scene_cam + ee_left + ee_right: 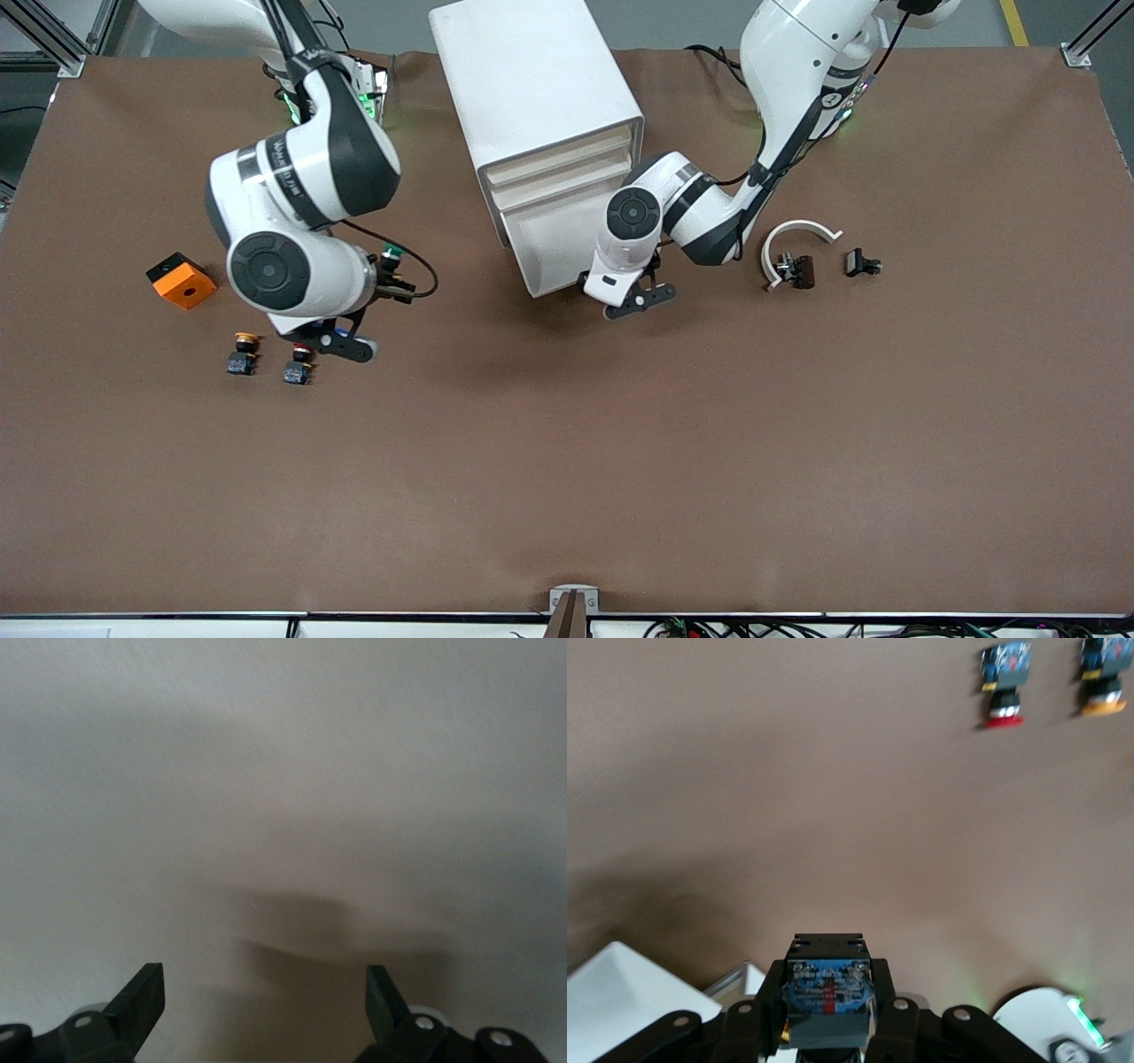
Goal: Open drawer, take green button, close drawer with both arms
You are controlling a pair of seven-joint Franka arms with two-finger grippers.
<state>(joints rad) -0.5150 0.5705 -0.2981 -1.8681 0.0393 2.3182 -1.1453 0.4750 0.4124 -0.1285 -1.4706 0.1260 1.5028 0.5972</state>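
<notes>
The right end effector [829,1014], clamped on the button [827,992], hangs over the counter [567,461] beside the red-capped button [299,363], evidently freeing the bottom drawer [554,252], against whose front the left end effector [640,299] stands spread and empty, wrist bent down, seemingly poised to push.

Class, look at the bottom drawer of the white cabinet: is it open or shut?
Open. The drawer juts out of the cabinet, past the flush upper drawers.
</notes>
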